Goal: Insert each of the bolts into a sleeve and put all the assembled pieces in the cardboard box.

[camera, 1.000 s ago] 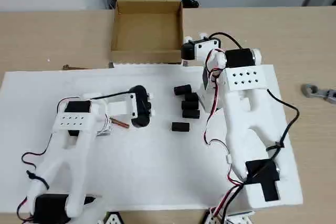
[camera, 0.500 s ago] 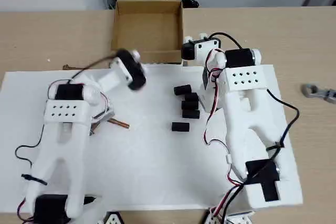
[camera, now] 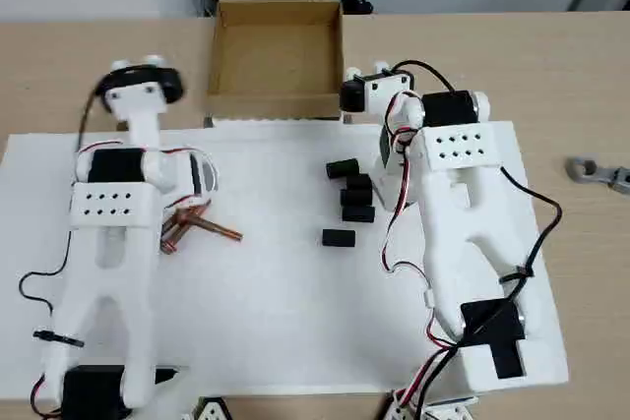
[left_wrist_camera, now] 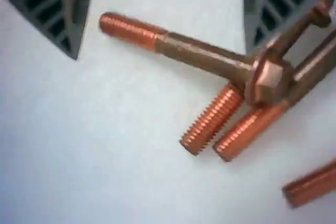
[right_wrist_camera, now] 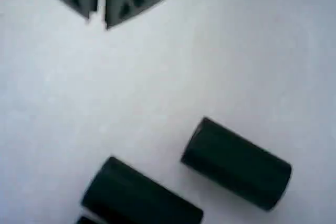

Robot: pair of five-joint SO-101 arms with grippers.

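- Your left gripper [left_wrist_camera: 163,30] has its jaws spread wide and holds nothing; it hangs right over the heap of bolts [left_wrist_camera: 247,108], which I take as readiness to drop onto one shank
- The top bolt [left_wrist_camera: 205,56] lies flat under the gap, its long axis running slantwise from one finger toward the other: threaded tip near one, hex head by the other, resting on its neighbours. You would likely need to turn the wrist to pinch across the shank
- Your right gripper [right_wrist_camera: 101,17] is closed to a thin slit and holds nothing; two sleeves [right_wrist_camera: 236,163] lie on their sides just beside it, axes parallel
- The cardboard box [camera: 276,103] sits beyond both grippers, nearer the right, with no assembled piece in it yet
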